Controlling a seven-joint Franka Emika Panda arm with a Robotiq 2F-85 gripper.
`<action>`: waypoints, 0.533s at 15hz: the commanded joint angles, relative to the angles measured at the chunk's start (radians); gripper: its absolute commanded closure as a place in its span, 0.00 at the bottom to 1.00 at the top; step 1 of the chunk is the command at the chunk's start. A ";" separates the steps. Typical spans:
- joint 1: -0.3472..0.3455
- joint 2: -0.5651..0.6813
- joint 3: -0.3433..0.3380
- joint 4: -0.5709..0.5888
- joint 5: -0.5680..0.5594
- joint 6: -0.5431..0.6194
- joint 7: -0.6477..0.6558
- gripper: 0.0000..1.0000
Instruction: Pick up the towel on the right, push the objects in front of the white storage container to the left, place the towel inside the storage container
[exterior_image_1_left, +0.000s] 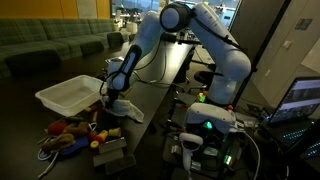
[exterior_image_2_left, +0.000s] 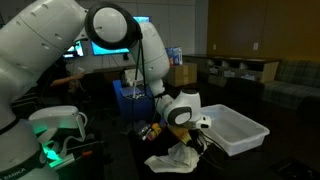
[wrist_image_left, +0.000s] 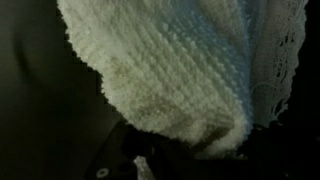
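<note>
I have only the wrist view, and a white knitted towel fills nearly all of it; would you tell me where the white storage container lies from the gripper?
Observer: The white storage container stands close beside the gripper, and the towel is outside it.
Operator: Thank you. Are there objects in front of the container?
Observer: Yes, a heap of small colourful objects lies in front of it, close to its near wall.
Operator: Is the towel lifted off the table?
Observer: I cannot tell; it bunches directly under the gripper, and its lower folds look to rest on the table.
</note>
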 joint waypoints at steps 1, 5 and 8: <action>0.016 -0.014 0.022 -0.051 0.025 0.049 0.018 0.97; 0.046 0.003 0.006 -0.024 0.021 0.074 0.038 0.97; 0.069 0.013 -0.012 0.008 0.019 0.097 0.059 0.97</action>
